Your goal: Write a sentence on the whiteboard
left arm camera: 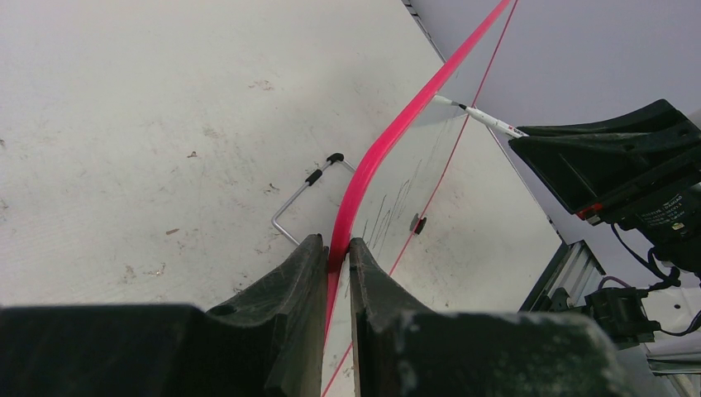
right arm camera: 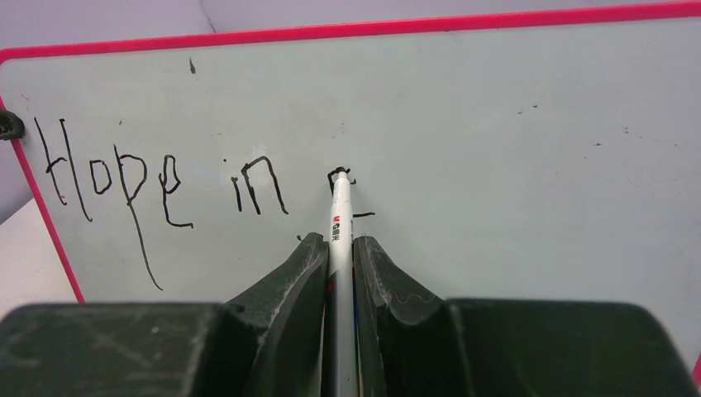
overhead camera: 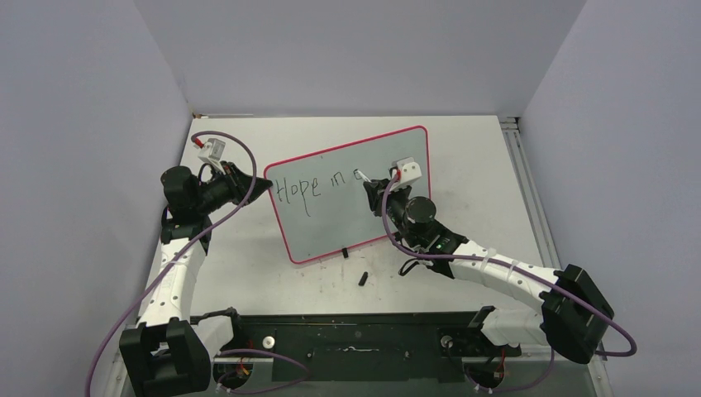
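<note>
Right wrist view gives the clearest read of the step in hand: the right fingers (right arm camera: pixel 299 273) are closed around a white pen (right arm camera: pixel 339 217), its tip touching the whiteboard (right arm camera: pixel 529 165) at the start of a third word. The sentence (right arm camera: pixel 169 190) so far reads "Hope in", followed by a partly formed "e" with a short dash low beside the pen.

To do this stroke well, I would judge that the tip needs light, even contact, so the line neither skips nor pushes the board back. The new letters should sit on the baseline of "in" and match its height. "Hope" is tall, with a long tail on the "p", and roughly half the board is already used, so the remaining words want tighter, smaller letters to fit on one line.

Left wrist view shows the left fingers (left arm camera: pixel 289 289) pinched shut on the board's red rim, bracing it against the pen's pressure. That hold should not slacken while strokes are made. A thin wire stand (left arm camera: pixel 302 194) shows behind the board.

From the top external camera, the board stands tilted near the middle of the tabletop (overhead camera: pixel 488 215), between the two arms. It is pale grey-white and glossy, with rounded corners and a thin red-pink rim. The black lettering is thin and slightly slanted. A small black object (overhead camera: pixel 363 278), possibly the pen's cap, lies just in front of it.
</note>
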